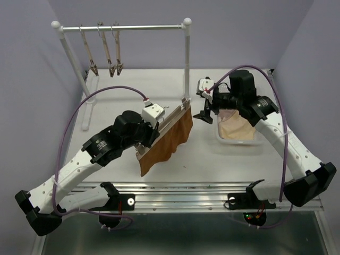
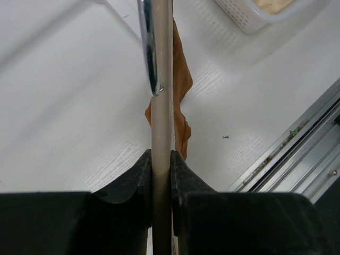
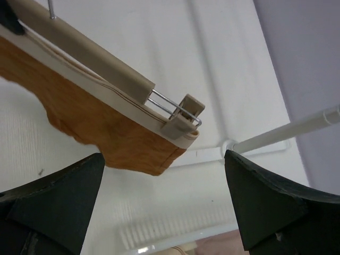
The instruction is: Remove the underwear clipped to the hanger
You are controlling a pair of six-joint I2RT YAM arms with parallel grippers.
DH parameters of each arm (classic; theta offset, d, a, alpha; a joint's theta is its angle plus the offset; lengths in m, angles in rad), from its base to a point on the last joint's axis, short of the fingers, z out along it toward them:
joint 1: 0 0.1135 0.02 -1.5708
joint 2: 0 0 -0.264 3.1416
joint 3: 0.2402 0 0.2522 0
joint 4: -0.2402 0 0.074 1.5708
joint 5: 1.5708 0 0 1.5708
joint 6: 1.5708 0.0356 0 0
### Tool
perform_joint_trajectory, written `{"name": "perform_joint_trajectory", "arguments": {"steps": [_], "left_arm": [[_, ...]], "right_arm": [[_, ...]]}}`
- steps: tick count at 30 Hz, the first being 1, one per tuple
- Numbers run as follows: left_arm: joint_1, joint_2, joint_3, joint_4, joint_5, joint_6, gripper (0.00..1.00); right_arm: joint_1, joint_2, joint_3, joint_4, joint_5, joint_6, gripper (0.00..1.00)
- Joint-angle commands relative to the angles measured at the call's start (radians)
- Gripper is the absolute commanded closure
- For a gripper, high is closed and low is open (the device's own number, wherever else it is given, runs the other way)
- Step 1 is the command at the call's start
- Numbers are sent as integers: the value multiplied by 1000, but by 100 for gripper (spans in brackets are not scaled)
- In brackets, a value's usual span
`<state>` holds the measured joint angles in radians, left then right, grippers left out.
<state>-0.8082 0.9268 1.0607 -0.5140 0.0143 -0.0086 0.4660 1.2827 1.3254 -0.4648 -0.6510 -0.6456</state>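
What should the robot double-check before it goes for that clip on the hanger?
1. Left fingers clamped on the hanger: ok.
2. Right fingers spread wide: ok.
3. End clip in plain sight from the right wrist camera: ok.
4. Orange-brown underwear held by that clip: ok.
5. Clip at the hanger's other end, shut or released: cannot tell.
6. Underwear hanging clear of the table: cannot tell.

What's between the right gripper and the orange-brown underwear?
Nothing: only open air separates the right gripper from the orange-brown underwear, seen in the top view.
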Motion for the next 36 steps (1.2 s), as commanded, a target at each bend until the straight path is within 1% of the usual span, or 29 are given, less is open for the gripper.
{"name": "perform_joint_trajectory", "arguments": {"steps": [1, 4, 6, 10, 19, 24, 28, 34, 36], "left_arm": [[-46, -9, 10, 5, -59, 45, 100], [-98, 4, 10, -14, -112, 42, 100], [-133, 21, 22, -24, -134, 39, 100], [-174, 29, 30, -26, -160, 53, 100], [-212, 61, 35, -32, -171, 65, 100], [-217, 38, 28, -26, -159, 70, 100], [-220, 27, 30, -26, -154, 71, 100], [-227, 27, 27, -27, -162, 68, 100], [-227, 26, 27, -29, -169, 68, 100]], "right_arm": [[2, 94, 217, -444, -104, -404, 0], [2, 171, 340, -665, -104, -558, 0], [2, 197, 380, -768, -92, -632, 0], [2, 240, 455, -827, -61, -650, 0], [2, 294, 474, -805, -78, -626, 0], [36, 319, 469, -758, -70, -589, 0], [57, 349, 489, -753, -49, -571, 0], [79, 363, 475, -747, -39, -577, 0], [79, 365, 477, -752, -24, -574, 3]]}}
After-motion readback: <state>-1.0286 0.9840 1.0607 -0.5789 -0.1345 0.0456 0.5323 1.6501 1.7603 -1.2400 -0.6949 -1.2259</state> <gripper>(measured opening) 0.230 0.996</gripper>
